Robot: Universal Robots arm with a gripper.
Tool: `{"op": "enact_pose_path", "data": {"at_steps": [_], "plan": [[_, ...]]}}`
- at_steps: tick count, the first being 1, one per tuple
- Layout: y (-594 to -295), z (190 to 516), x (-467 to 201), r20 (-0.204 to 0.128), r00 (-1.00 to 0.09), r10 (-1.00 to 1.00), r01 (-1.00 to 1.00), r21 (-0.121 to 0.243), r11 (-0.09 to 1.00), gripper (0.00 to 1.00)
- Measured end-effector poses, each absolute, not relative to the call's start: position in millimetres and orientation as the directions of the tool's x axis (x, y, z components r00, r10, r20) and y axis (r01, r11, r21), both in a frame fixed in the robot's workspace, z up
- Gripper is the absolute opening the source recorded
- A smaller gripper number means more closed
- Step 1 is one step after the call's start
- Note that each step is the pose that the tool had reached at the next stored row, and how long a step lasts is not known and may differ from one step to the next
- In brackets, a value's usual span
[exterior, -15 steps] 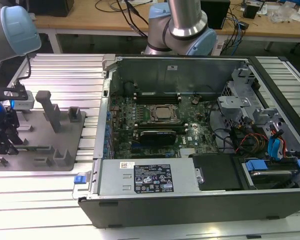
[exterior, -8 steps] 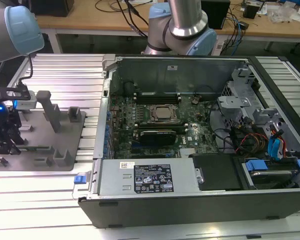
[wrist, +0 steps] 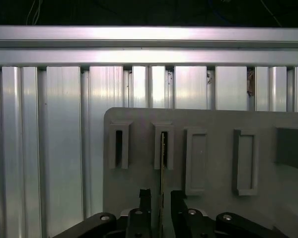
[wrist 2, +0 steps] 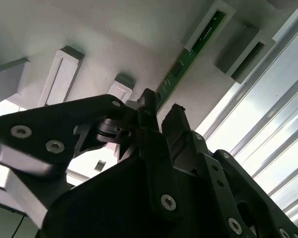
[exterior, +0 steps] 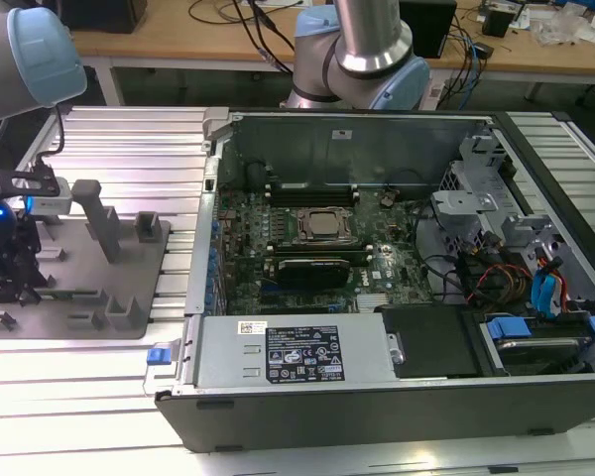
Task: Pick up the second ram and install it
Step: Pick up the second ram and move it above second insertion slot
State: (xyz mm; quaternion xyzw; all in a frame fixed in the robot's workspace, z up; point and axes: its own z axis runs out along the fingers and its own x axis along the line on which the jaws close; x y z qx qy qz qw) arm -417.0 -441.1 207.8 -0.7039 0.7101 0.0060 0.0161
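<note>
The second ram (wrist: 163, 158) is a thin green stick standing on edge in a slot of the grey fixture plate (wrist: 213, 119). In the second wrist view the ram (wrist 2: 188, 54) runs from a holder block down between my fingers. My gripper (wrist: 161, 196) is open, with one black finger on each side of the stick's near end and a small gap on both sides. The same straddling shows for the gripper (wrist 2: 161, 111) in the second wrist view. In the exterior view the gripper (exterior: 10, 268) hangs low over the fixture plate (exterior: 129, 322) at the exterior view's left.
The open computer case (exterior: 377, 377) lies at the exterior view's right, with the processor (exterior: 324, 226) and long black slots (exterior: 312, 188) on its motherboard. Grey upright posts (exterior: 104, 223) rise from the fixture plate. Everything rests on a ribbed aluminium table (exterior: 129, 149).
</note>
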Motion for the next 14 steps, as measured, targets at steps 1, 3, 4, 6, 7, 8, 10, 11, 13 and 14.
{"op": "enact_pose_path", "data": {"at_steps": [1, 3, 4, 6, 7, 8, 10, 11, 13, 14], "plan": [[-441.1, 207.8, -417.0, -0.031, -0.008, -0.999, -1.000, -0.014, 0.009, 0.25], [-441.1, 207.8, -417.0, -0.031, -0.008, -0.999, -1.000, -0.014, 0.009, 0.25], [-441.1, 207.8, -417.0, -0.031, -0.009, -0.999, -1.000, -0.014, 0.009, 0.25], [-441.0, 208.9, -417.0, -0.031, -0.009, -0.999, -1.000, -0.012, 0.009, 0.25], [-441.0, 209.1, -417.0, -0.030, -0.009, -1.000, -1.000, -0.011, 0.009, 0.25], [-441.0, 209.1, -416.7, -0.029, -0.009, -1.000, -1.000, -0.010, 0.009, 0.25], [-439.6, 209.1, -415.3, -0.025, -0.009, -1.000, -1.000, -0.009, 0.009, 0.25], [-439.3, 209.0, -414.9, -0.021, -0.009, -1.000, -1.000, -0.008, 0.009, 0.25], [-439.1, 209.0, -413.7, -0.009, -0.009, -1.000, -1.000, -0.002, 0.009, 0.25], [-439.1, 209.0, -413.8, -0.008, -0.009, -1.000, -1.000, -0.001, 0.009, 0.25]]}}
